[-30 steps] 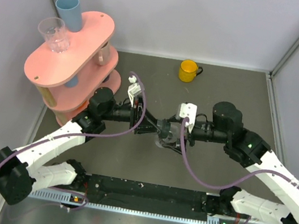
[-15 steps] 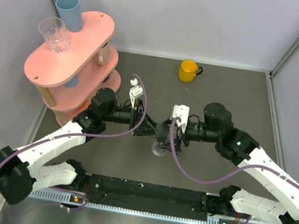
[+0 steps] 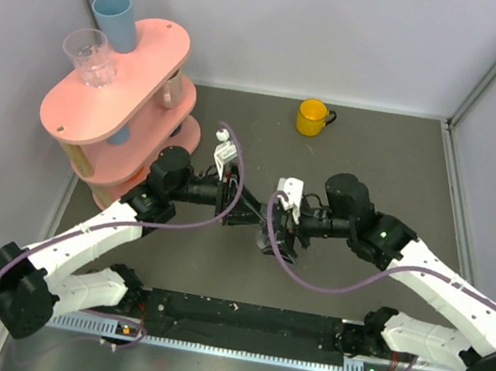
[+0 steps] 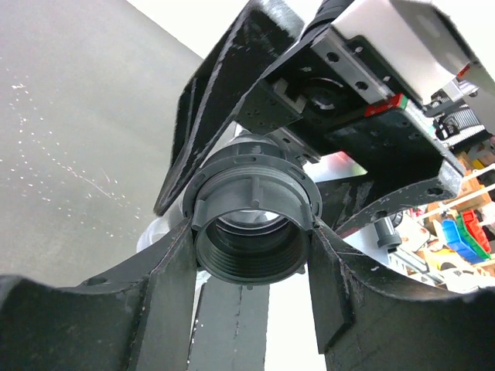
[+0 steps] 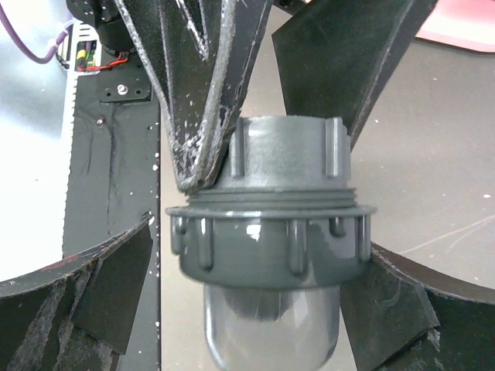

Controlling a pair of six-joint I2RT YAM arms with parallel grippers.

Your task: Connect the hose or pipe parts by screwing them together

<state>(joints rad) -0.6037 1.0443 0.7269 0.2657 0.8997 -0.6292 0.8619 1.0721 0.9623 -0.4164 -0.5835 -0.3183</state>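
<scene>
The hose or pipe parts are joined in mid-air above the table's middle. In the left wrist view, my left gripper is shut on the dark threaded ring, one finger on each side. The right wrist view shows the ribbed grey collar with a clear dome below it and the left fingers clamped on the part above. My right gripper is open around the collar, with a gap at its left finger. From above, the left gripper and right gripper meet tip to tip and hide the parts.
A yellow mug stands at the back of the table. A pink tiered rack at the back left carries a blue cup and a clear glass. Walls close in both sides. A black rail runs along the near edge.
The right arm has moved down and turned its wrist, and its jaws have widened off the collar. The left arm has stayed almost still, holding the ring.
</scene>
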